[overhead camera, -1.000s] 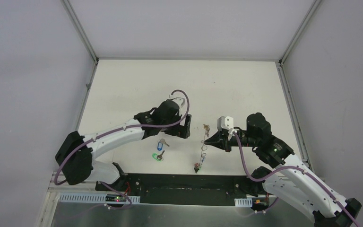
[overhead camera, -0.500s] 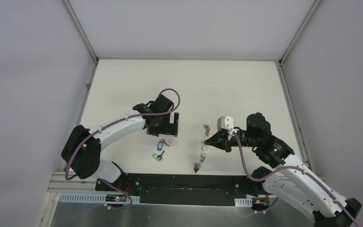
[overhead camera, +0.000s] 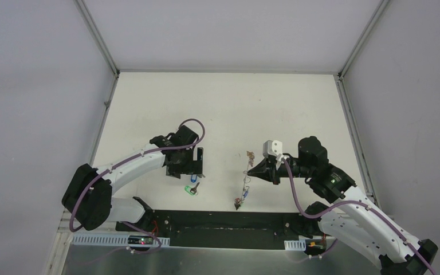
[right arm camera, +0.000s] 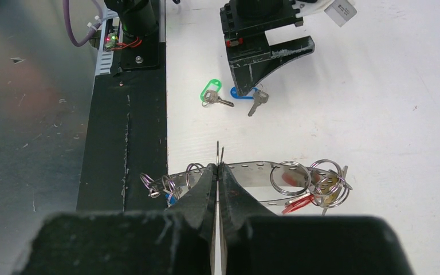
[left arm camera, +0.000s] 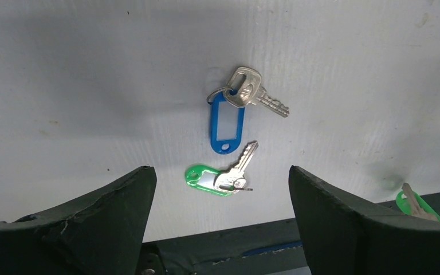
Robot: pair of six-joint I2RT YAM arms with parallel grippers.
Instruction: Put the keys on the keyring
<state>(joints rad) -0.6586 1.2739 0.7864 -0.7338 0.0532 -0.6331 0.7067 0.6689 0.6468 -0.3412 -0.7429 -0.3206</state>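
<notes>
Two keys lie on the white table: one with a blue tag (left arm camera: 227, 120) (overhead camera: 193, 177), one with a green tag (left arm camera: 212, 179) (overhead camera: 191, 189). My left gripper (left arm camera: 219, 172) (overhead camera: 195, 169) hovers just above them, open wide, with the green-tagged key between its fingers and nothing held. The right wrist view also shows both keys (right arm camera: 229, 96) under the left gripper (right arm camera: 263, 57). My right gripper (right arm camera: 218, 167) (overhead camera: 253, 169) is shut on the keyring (right arm camera: 258, 172) (overhead camera: 246, 179), a thin metal loop carrying several small rings and tagged keys, held over the table's middle.
The black base strip (overhead camera: 217, 220) runs along the near table edge, close below the two keys. A green-tagged key (left arm camera: 412, 203) on the keyring's lower end rests near that strip. Grey walls and metal rails (overhead camera: 100, 120) bound the table.
My left arm has swung back toward the near edge and lowered over the blue- and green-tagged keys, its jaws still open. The right arm and keyring have not moved.
</notes>
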